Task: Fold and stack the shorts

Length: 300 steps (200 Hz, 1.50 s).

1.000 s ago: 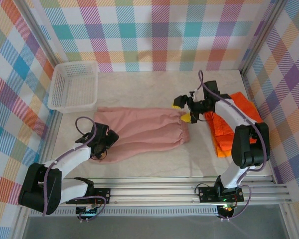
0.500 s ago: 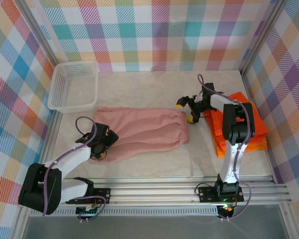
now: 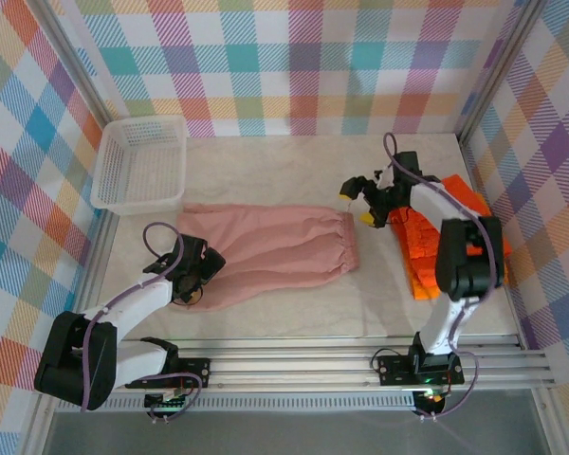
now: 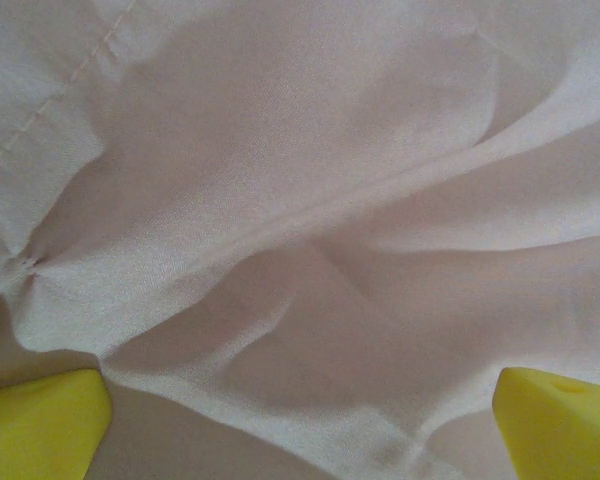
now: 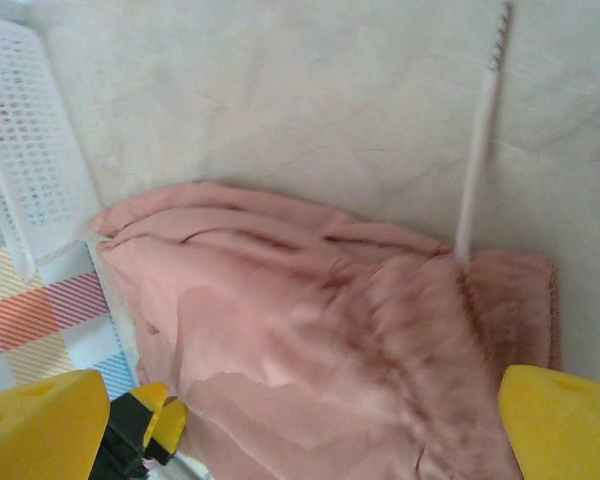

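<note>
The pink shorts are spread flat across the middle of the table, with the gathered waistband turned toward the right and the leg ends toward the left. The cloth is creased in long folds that run along its length. A white drawstring is seen by the right wrist camera, lying from the waistband out onto the bare table. The orange shorts are heaped at the right edge of the table, well apart from the pink pair, and they are partly crossed by the right arm. How many orange pieces are in the heap cannot be told. The white mesh basket is set at the far left corner, just beside the upper left end of the pink shorts. The right gripper is held just beyond the waistband, between the pink shorts and the orange heap; its yellow fingertips are spread wide and nothing is caught between them. The left gripper is placed over the near left corner of the pink shorts, close above the cloth, with its jaws likewise wide apart and wrinkled pink fabric lying beneath the gap. Whether the cloth is touched by its fingertips cannot be told.
</note>
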Motion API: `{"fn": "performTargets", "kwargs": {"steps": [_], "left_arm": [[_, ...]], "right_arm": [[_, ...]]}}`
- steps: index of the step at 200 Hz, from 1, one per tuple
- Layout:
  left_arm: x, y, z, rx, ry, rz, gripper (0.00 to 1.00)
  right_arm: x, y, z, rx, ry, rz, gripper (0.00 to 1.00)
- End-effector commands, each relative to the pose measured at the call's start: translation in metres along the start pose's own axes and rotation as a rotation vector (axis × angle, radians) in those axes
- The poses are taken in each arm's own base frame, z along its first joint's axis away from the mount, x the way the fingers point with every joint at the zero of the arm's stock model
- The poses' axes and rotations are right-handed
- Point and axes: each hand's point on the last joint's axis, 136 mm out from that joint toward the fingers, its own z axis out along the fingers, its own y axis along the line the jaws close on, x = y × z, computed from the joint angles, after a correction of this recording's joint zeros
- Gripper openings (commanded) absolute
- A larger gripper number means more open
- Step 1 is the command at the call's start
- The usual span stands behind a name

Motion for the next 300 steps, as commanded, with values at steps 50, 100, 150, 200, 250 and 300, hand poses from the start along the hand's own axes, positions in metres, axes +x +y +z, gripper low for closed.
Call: {"fn": "performTargets", "kwargs": {"steps": [50,100,150,200,250,300], "left_arm": [[0.023,0.05,0.007,-0.163,0.07,0.003,1.0],[0.025,0.05,0.009,-0.161,0.076,0.003,1.0],[0.026,0.053,0.01,-0.166,0.074,0.004,1.0],[0.026,0.054,0.011,-0.171,0.074,0.005,1.0],[0.027,0.054,0.011,-0.173,0.076,0.003,1.0],[0.026,0.055,0.011,-0.171,0.074,0.003,1.0]], "right_arm": [[0.046,-0.021,-0.008,0.231,0.086,-0.381,1.0],[0.058,-0.047,0.019,0.293,0.191,-0.352,1.0],[0.066,-0.07,0.039,0.4,0.261,-0.37,0.9],[0.063,-0.075,0.049,0.476,0.262,-0.393,0.78],[0.068,-0.089,0.059,0.549,0.259,-0.38,0.63],[0.081,-0.104,0.069,0.573,0.326,-0.37,0.47]]}}
